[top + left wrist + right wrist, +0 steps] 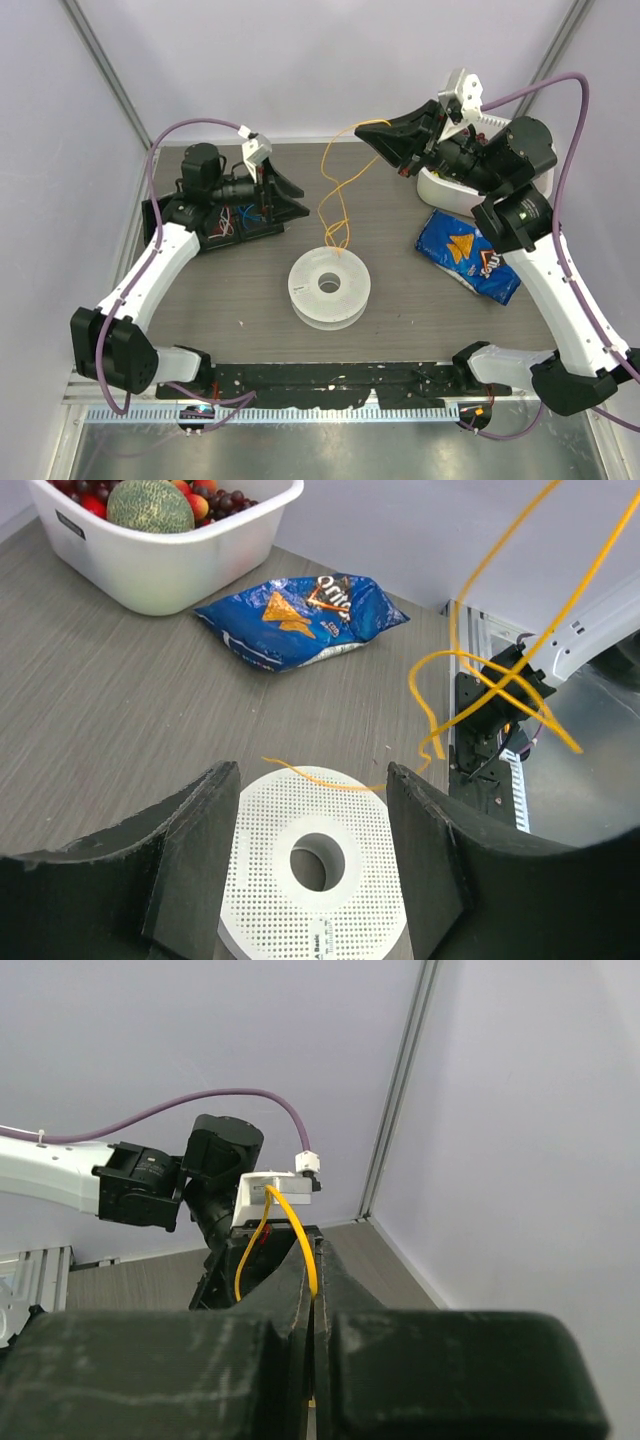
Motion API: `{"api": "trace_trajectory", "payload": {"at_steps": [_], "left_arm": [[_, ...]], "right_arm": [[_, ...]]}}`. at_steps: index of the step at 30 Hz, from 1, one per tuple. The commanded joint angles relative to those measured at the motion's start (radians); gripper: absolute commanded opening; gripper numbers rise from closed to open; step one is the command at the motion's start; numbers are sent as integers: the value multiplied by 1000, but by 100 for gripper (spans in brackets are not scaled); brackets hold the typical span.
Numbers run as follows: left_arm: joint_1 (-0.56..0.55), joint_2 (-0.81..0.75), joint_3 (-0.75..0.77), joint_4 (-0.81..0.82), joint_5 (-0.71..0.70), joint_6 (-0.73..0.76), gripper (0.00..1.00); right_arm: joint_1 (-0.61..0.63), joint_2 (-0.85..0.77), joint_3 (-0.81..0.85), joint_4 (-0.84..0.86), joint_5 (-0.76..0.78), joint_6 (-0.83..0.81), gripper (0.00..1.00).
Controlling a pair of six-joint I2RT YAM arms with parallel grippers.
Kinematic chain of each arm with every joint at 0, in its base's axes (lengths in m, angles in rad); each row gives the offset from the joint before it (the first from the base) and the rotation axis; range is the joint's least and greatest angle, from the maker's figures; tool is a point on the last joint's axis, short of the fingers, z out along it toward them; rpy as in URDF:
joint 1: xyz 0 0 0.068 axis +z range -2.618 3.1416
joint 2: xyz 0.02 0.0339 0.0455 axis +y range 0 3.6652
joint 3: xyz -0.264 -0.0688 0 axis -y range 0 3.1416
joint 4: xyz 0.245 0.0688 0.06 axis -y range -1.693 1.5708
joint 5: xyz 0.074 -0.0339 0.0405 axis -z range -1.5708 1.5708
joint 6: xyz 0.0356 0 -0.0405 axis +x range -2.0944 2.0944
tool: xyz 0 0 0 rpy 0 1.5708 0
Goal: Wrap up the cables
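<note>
**Left side.** Black tray of small wire coils (200, 243), near the table's left edge. The left gripper (300, 200) hangs well above its right end, jaws spread and holding nothing, fingers pointing right toward the middle of the table.

**Centre.** White spool (305, 285), lying flat with its hole facing up, so its axis is upright. There is bare table on its left and near sides. In the left wrist view it sits framed between the two spread fingers (190, 850), below and ahead of them and not touched.

**Centre to right.** Yellow cable (312, 1270), the task item. It is one thin strand hanging in loose loops in the air, and its lower end hangs above the spool's top face. Its long run slants from above the spool up and away to the far right.

**Right, raised.** Right gripper (365, 133), fingers pressed together and pinching the cable's upper end.

**Key relation.** The spool lies to the near side and slightly left of the right gripper, with the slack between them. The left gripper is the closer of the two to the spool. Any winding would probably have to circle the upright axis.

**Right side, obstacles.** Blue chip bag (465, 255), near the spool's right side. White tub (200, 580) of fruit, beyond it under the right arm. Sweeps look freer to the left and near sides, and tighter to the right.
</note>
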State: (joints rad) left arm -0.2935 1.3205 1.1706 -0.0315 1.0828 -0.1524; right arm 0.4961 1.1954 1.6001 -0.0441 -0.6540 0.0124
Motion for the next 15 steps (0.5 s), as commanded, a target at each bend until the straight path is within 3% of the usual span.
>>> {"api": "trace_trajectory", "payload": {"at_steps": [1,8,11,15], "left_arm": [[4,-9,-25,25,2,-10,64],[4,-47,-138,155,-28,-71,74],[4,-46,-120,231,3,-119,75],[14,-40,-56,236,26,-58,77]], "right_arm": [[-1,13,27,79,26,47,1],[1,24,38,118,70,93,1],[-1,23,38,118,47,100,1],[-1,15,37,110,-38,89,1]]}}
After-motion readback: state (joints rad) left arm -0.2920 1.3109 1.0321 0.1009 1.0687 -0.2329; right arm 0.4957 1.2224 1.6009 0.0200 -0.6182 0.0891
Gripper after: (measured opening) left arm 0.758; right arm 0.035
